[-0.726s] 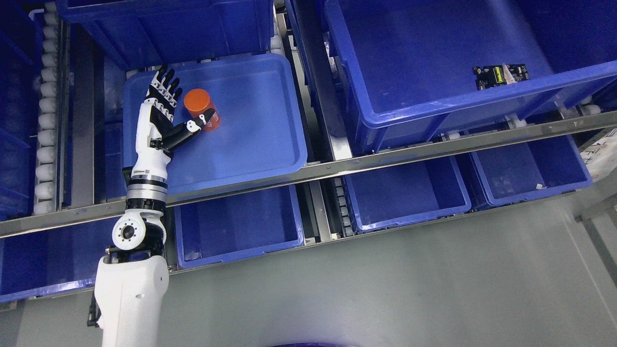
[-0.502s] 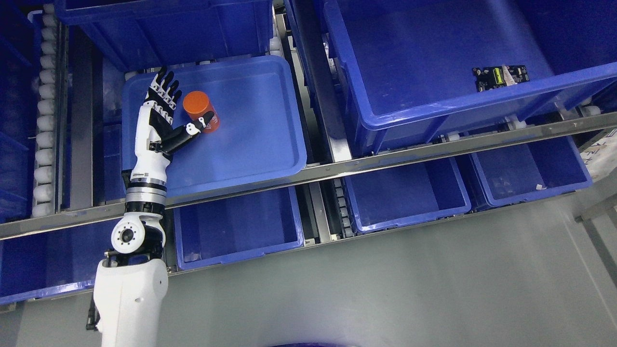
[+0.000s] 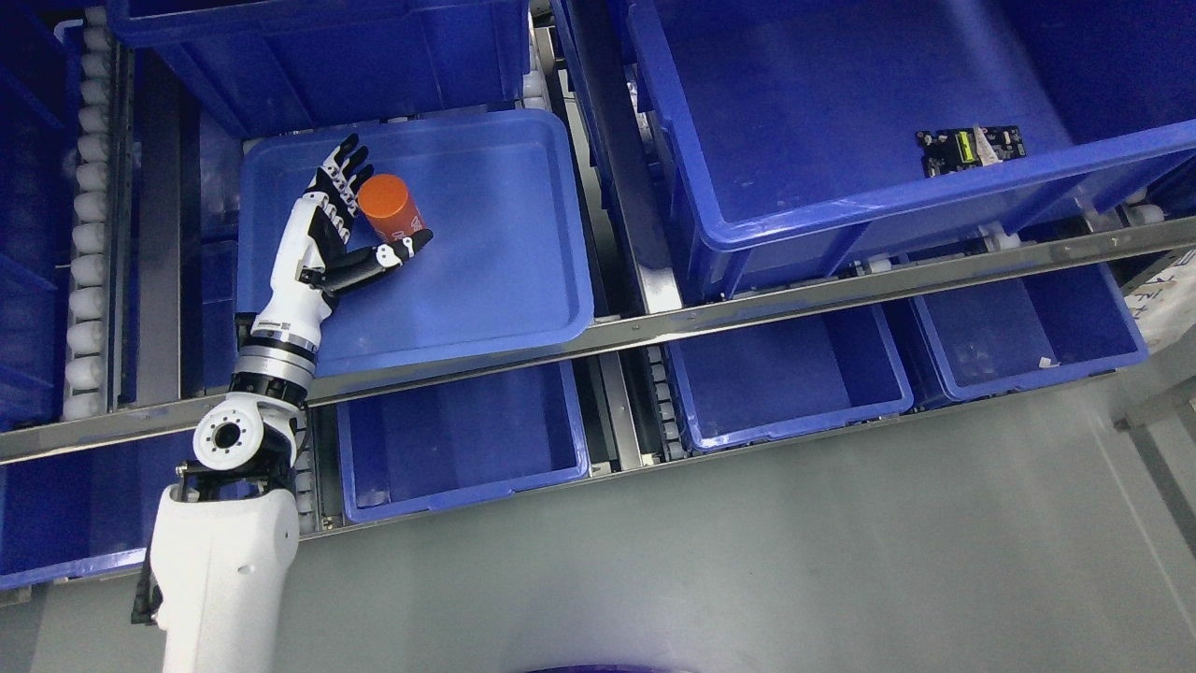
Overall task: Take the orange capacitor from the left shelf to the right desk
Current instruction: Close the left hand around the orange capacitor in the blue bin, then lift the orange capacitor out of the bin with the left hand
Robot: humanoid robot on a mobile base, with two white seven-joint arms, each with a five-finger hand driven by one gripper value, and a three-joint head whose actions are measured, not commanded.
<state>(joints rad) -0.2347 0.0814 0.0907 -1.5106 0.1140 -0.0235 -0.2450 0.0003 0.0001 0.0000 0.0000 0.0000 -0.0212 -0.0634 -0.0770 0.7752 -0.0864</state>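
Observation:
An orange capacitor (image 3: 391, 209), a short cylinder, stands upright in the upper left part of a shallow blue tray (image 3: 495, 280) on the shelf. My left hand (image 3: 366, 221) reaches into the tray from the lower left, palm turned toward the capacitor. Its black fingers (image 3: 342, 174) stretch straight along the capacitor's left side, touching or nearly touching it. The thumb (image 3: 397, 252) lies stretched out just below the capacitor. The hand is open and cups the cylinder without closing on it. My right arm is out of view.
A deep blue bin (image 3: 841, 215) at the upper right holds a small circuit board (image 3: 970, 148). More blue bins (image 3: 785, 374) sit on the lower level behind a metal shelf rail (image 3: 747, 313). White rollers (image 3: 89, 234) run down the left. Grey floor (image 3: 794, 561) fills the lower right.
My left hand has swung right and tilted, so the fingers are now close to the capacitor and the thumb sits under it. The elbow moved left. The capacitor has barely shifted.

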